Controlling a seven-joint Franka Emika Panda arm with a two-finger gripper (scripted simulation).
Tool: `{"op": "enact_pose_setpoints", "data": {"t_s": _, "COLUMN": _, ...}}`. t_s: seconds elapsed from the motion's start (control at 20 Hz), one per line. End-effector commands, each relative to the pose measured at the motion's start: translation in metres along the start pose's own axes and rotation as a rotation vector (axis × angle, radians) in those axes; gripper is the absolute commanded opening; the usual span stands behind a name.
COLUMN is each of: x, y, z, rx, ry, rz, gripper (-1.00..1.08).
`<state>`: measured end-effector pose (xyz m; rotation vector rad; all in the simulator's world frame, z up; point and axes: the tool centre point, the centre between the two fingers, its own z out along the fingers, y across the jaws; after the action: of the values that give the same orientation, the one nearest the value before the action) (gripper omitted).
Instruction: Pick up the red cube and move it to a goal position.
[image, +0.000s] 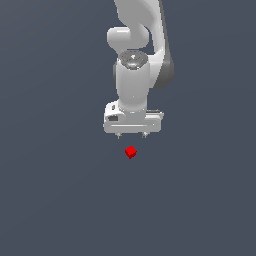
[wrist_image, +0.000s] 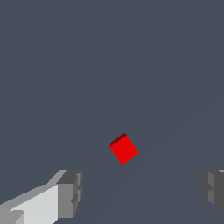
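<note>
The big white arm (image: 134, 60) fills the upper middle of the exterior view, wrist pointing straight down over a flat, featureless grey floor (image: 50, 200). At its end the gripper (image: 131, 135) hangs spread wide, nothing between the fingers; the wrist view shows the two grey fingertips (wrist_image: 70, 192) well apart with bare floor between them. And there's the red cube (image: 131, 152), tiny, sitting on the floor just below the fingertips and clear of them, not touching. No goal marker shows in either view.

Now the risk, as I judge it: in the wrist view the cube sits turned, corners rather than flat faces toward the fingers. Close on it like that and the pads may catch edges, twist it or squirt it sideways. It's so small, too, that a descent stopping slightly high could close on air above it.
</note>
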<state>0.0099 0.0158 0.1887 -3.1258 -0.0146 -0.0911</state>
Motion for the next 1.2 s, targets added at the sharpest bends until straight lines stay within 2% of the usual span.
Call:
{"op": "enact_pose_setpoints", "data": {"t_s": 0.0, "x": 0.0, "y": 0.0, "z": 0.0, "rx": 0.0, "ry": 0.0, "rz": 0.0, "gripper": 1.0}}
{"op": "enact_pose_setpoints", "data": {"t_s": 0.55, "x": -0.004, "y": -0.001, "z": 0.024, "rx": 0.001, "ry": -0.009, "rz": -0.086, "gripper": 1.0}}
{"op": "enact_pose_setpoints", "data": {"t_s": 1.15, "x": -0.018, "y": -0.001, "z": 0.105, "rx": 0.006, "ry": -0.038, "rz": -0.378, "gripper": 1.0}}
